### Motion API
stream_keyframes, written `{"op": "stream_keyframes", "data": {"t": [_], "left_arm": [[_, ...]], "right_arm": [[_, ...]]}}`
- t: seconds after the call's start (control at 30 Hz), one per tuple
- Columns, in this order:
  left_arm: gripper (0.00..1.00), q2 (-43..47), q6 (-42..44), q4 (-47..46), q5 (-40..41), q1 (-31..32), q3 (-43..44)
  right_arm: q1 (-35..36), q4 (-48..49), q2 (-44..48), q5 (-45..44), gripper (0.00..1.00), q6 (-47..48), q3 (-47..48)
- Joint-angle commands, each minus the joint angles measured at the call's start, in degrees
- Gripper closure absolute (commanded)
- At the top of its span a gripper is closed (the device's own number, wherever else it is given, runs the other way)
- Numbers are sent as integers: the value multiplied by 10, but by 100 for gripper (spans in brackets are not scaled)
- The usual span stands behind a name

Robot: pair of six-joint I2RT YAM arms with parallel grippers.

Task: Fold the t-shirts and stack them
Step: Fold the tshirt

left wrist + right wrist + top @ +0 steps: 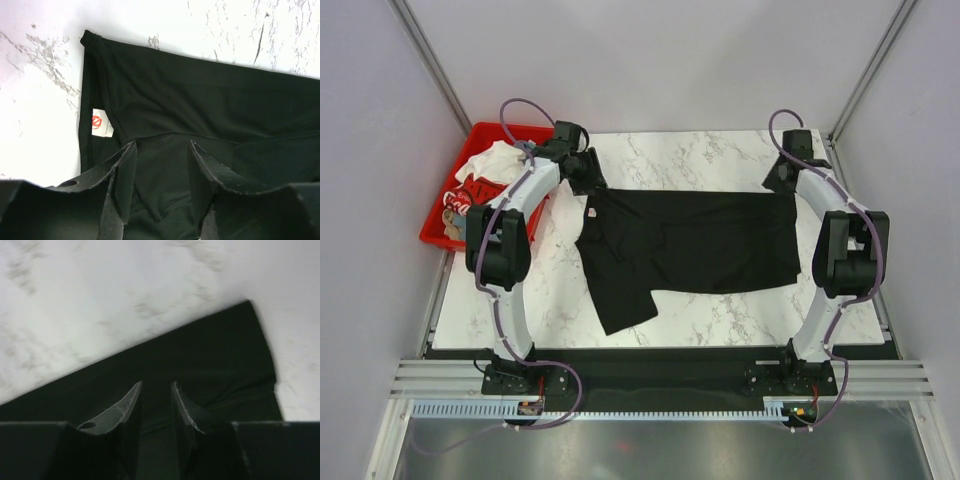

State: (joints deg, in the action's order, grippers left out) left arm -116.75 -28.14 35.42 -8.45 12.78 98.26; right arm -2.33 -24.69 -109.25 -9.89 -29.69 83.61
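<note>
A plain black t-shirt [690, 240] lies spread flat across the marble table [700, 155], with one sleeve hanging toward the near left. Its small white neck label [102, 123] shows at the left end. My left gripper [162, 144] is open, low over the shirt's far left corner beside the label, with loose cloth under the jaws. My right gripper [156, 384] is open by a narrow gap over the shirt's far right corner [250, 305]. In the top view the left gripper [588, 180] and the right gripper [782, 185] stand at the two ends of the shirt's far edge.
A red plastic bin [432, 232] stands at the table's far left edge. It holds a white t-shirt [495, 160] and a red t-shirt with lettering [475, 192]. Grey walls close in on both sides. A black strip and metal rail run along the near edge.
</note>
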Motion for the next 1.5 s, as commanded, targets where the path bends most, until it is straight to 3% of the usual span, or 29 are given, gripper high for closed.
{"op": "stream_keyframes", "data": {"t": [0.0, 0.2, 0.43, 0.6, 0.67, 0.8, 0.93, 1.0, 1.1, 1.13, 1.23, 1.33, 1.47], "left_arm": [[48, 1, 7, -1, -26, -11, -25], [55, -52, 28, -1, -88, -13, 2], [61, -101, 29, 0, -55, -13, 29], [66, -131, 23, 1, -23, -18, 29], [76, -138, 23, 5, -9, -21, 26], [85, -135, 16, 13, 45, -21, 24], [89, -132, 19, 13, 61, -22, 36], [89, -139, 22, 14, 50, -24, 46], [81, -139, 18, 16, 36, -25, 62], [70, -137, 16, 17, 33, -24, 68], [55, -110, 16, 22, 18, -25, 76], [50, -60, 35, 30, 4, -25, 81], [46, 19, 43, 49, 8, -23, 53]], "right_arm": [[58, 16, -19, 98, 64, 69, 58], [126, 41, -68, 145, 64, 81, 109], [167, 68, -163, 208, 67, 106, 161], [172, 67, -218, 152, 70, 89, 192], [172, 62, -236, 86, 71, 74, 199], [167, 47, -258, -2, 72, 32, 210], [161, 47, -275, -12, 73, 19, 226], [161, 50, -282, -10, 73, 18, 232], [162, 52, -292, -6, 73, 24, 248], [161, 52, -294, -8, 73, 26, 261], [161, 45, -303, -12, 72, 39, 290], [161, 23, -297, -24, 71, 43, 319], [158, -21, -243, -19, 61, 35, 335]]}}
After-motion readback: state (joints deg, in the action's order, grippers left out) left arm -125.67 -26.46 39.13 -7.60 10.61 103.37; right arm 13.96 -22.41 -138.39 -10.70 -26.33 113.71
